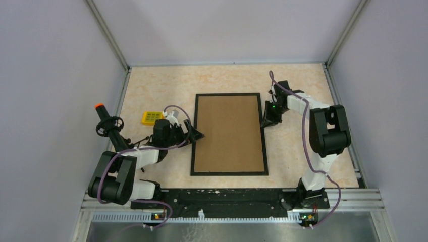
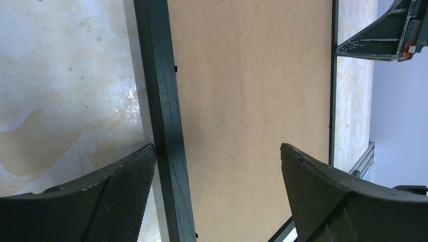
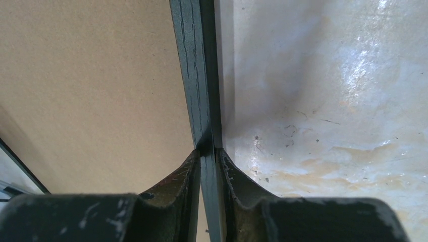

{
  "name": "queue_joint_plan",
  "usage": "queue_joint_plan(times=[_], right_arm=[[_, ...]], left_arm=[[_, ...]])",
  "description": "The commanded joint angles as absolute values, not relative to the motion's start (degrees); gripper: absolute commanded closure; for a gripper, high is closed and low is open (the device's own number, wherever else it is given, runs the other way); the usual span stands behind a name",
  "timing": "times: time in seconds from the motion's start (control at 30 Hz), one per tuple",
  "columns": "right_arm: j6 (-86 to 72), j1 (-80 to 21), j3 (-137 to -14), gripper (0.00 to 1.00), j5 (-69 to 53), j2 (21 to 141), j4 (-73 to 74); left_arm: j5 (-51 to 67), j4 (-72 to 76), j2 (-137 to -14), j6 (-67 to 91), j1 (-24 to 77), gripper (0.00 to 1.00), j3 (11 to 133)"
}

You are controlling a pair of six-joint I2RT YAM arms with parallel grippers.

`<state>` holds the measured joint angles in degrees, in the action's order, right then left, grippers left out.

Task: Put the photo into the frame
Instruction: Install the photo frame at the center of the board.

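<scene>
The frame (image 1: 229,173) lies flat mid-table (image 1: 161,85), its short sides parallel to the near edge, with a brown cardboard sheet (image 1: 229,133) filling it. The right gripper (image 3: 208,150) pinches the frame's right rail, toward its far end. The left gripper (image 2: 217,151) is spread wide and straddles the left rail.

Frame (image 1: 229,173), yellow block (image 1: 151,117) near left gripper (image 1: 198,135)

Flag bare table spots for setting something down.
Bare: table strip on the far side of the frame; near patch between frame and right arm. Crowded: left of frame, with the left gripper, yellow block and orange-tipped tool.
</scene>
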<state>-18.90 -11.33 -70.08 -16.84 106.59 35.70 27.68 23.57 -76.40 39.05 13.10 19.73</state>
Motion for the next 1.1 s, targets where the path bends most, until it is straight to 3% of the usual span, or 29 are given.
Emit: queue_joint_plan(times=[0.0, 0.37, 0.63, 1.07], right_arm=[[-17.7, -11.9, -68.7, 0.83, -16.6, 108.2, 34.0], [-19.2, -15.3, -66.1, 0.82, -14.8, 105.4, 34.9], [-33.5, -22.2, -55.8, 0.82, -6.3, 103.7, 24.6], [-36.3, -32.7, -59.3, 0.79, 11.1, 115.2, 28.1]], left_arm=[[28.3, 20.4, -77.9, 38.9, 13.6, 0.03, 19.7], [28.4, 20.6, -77.6, 38.9, 13.6, 0.03, 19.6], [28.6, 21.0, -77.4, 39.0, 13.6, 0.03, 19.2], [28.9, 20.8, -76.7, 38.5, 13.6, 0.03, 19.1]])
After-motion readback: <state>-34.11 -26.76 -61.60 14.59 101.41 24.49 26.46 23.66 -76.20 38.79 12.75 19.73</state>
